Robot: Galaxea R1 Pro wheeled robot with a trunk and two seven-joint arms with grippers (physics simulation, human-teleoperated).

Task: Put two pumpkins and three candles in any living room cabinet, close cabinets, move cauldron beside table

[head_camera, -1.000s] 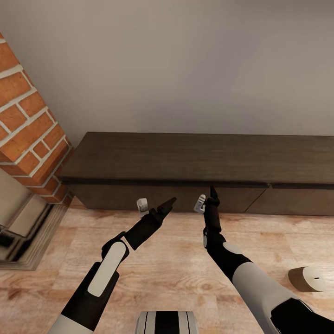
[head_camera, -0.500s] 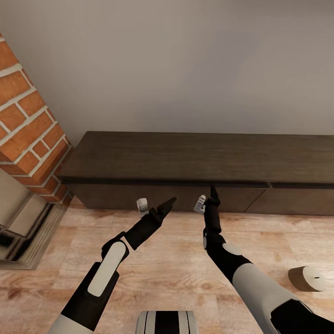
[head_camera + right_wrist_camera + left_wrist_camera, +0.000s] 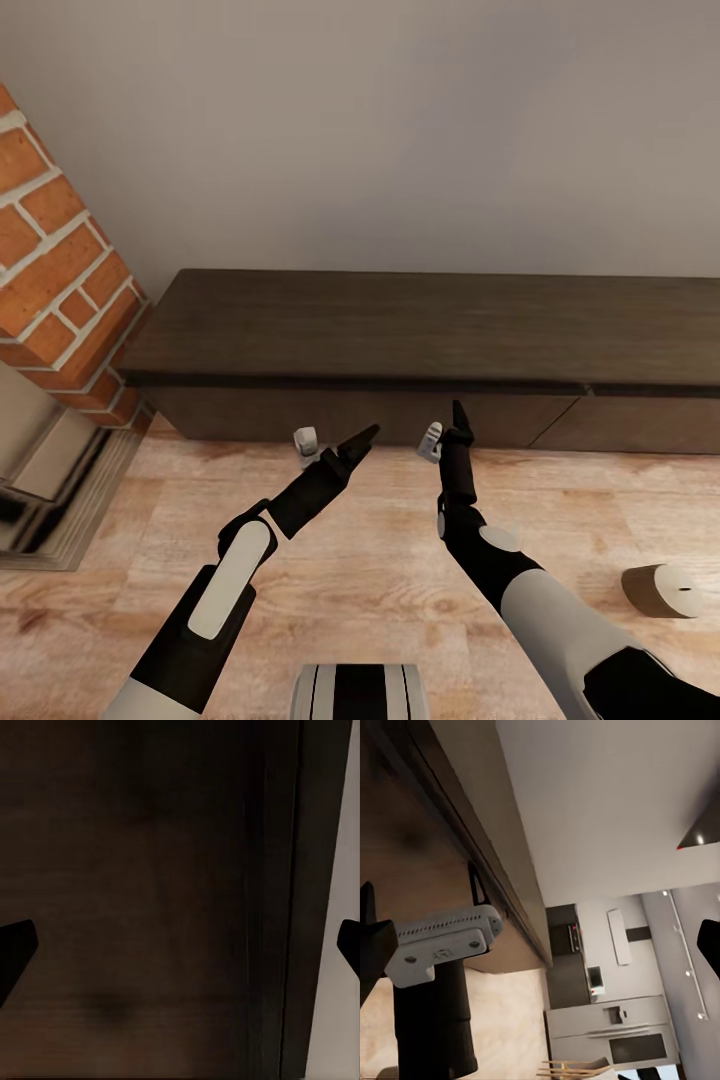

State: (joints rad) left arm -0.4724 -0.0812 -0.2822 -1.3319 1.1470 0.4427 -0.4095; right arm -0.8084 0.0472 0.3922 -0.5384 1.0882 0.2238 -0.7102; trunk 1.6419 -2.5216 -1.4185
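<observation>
- Wood-plank floor under a plain pale wall; 1 brick column at the head view's left edge, with a shiny beige fireplace surround below it.
- 1 cabinet, long, low, dark brown, stands against the wall. Drawer fronts sit flush; 1 slanted seam between 2 fronts shows on the right part. All fronts in view look closed.
- 1 candle, stubby beige cylinder, stands upright on the floor at the right edge, wick end facing up, well apart from the cabinet and both arms.
- Left gripper: jaws spread wide, nothing between them, held just in front of the cabinet's front face, above the floor.
- Right gripper: jaws apart, empty; right wrist view has the 2 fingertips at opposite edges with the dark cabinet front close ahead.
- Left wrist view: cabinet edge runs alongside; 1 kitchen area with a steel fridge far behind.
</observation>
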